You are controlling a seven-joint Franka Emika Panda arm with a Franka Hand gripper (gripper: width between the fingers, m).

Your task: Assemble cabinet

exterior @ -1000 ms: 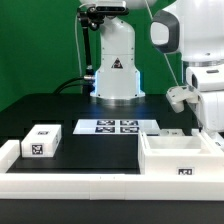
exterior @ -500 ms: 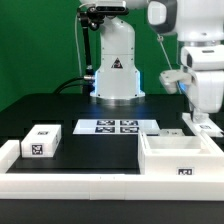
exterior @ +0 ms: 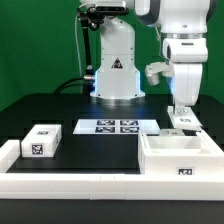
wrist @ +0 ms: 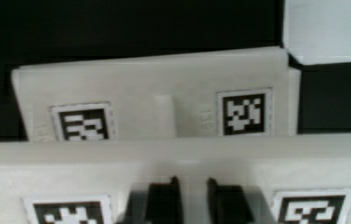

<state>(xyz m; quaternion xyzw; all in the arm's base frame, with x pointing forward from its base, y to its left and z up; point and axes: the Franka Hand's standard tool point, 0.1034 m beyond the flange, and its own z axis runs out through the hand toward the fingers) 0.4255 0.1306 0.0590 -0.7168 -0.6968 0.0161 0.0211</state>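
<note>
- Desk (exterior: 60, 112): black top carrying every part.
- Arm (exterior: 185, 45): white, at the exterior view's right, reaching down behind the cabinet.
- Cabinet (exterior: 170, 163): white open-topped box at the front of the exterior view's right, with one tag on its near face.
- Marker board (exterior: 118, 126): lies flat, mid-desk, between the small white block and the cabinet.
- Small white block (exterior: 42, 141): tagged, on the exterior view's left, near the front.
- Claw (exterior: 182, 112) (wrist: 184, 188): points down just behind the cabinet's rear wall, over white tagged surfaces. Its fingers (wrist: 158, 195) stand close together with a thin pale strip between them. They are clenched on a thin white tagged plate.
</note>
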